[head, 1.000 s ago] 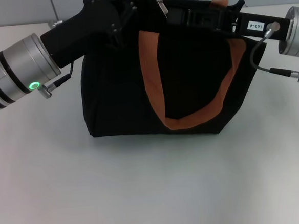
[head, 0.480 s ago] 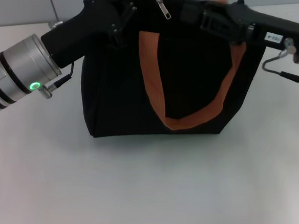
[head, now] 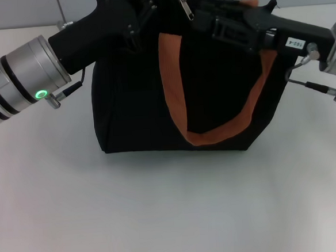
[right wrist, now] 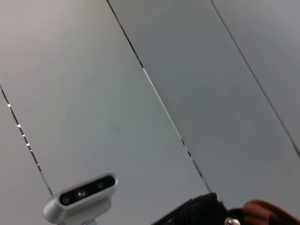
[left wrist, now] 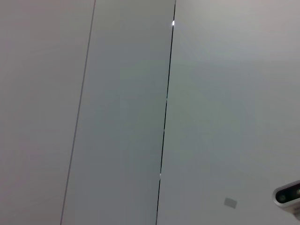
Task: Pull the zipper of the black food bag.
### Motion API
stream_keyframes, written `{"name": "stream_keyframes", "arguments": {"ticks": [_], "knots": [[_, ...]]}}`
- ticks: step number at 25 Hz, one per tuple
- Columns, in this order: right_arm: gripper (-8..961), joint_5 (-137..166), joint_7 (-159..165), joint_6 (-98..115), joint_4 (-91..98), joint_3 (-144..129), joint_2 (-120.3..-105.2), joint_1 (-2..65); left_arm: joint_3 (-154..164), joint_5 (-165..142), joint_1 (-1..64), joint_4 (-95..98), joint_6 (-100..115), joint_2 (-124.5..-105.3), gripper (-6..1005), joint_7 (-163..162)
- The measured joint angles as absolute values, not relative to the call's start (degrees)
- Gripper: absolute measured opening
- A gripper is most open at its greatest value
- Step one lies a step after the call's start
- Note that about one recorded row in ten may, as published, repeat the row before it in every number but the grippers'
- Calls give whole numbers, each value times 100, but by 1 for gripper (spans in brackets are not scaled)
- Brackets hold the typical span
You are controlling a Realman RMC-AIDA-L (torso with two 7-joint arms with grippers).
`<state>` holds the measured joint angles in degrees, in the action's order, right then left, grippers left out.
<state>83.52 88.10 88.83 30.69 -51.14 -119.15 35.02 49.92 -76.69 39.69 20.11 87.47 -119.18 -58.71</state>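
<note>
Reaching in from the left, the left pincer [head: 142, 9] sits at the top left corner of the black food bag [head: 132, 105]; whether it is open or closed cannot be told. The bag stands upright near the far edge of the white bench [head: 173, 206], with wide bare bench in front and on both sides. On the bag's top edge the zipper [head: 185, 8] hangs between the two arms. The right pincer [head: 221, 24] lies along the top just right of the zipper, its state also unreadable. An orange-brown strap [head: 180, 96] loops down the front. Wall panels [left wrist: 126, 112] and the edge of a camera show in the left wrist view; the right wrist view catches a camera [right wrist: 82, 197].
</note>
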Motion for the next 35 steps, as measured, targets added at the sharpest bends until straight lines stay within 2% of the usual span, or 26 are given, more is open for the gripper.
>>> {"name": "stream_keyframes", "arguments": {"ticks": [25, 35], "knots": [[443, 8350, 10343, 8825, 3010, -5286, -11896, 3811, 4991, -7667, 3982, 1986, 8750, -11918, 132, -5858], [440, 8358, 11033, 8660, 2881, -5283, -11787, 3894, 4993, -7581, 3981, 1883, 8751, -11918, 135, -5715]]}}
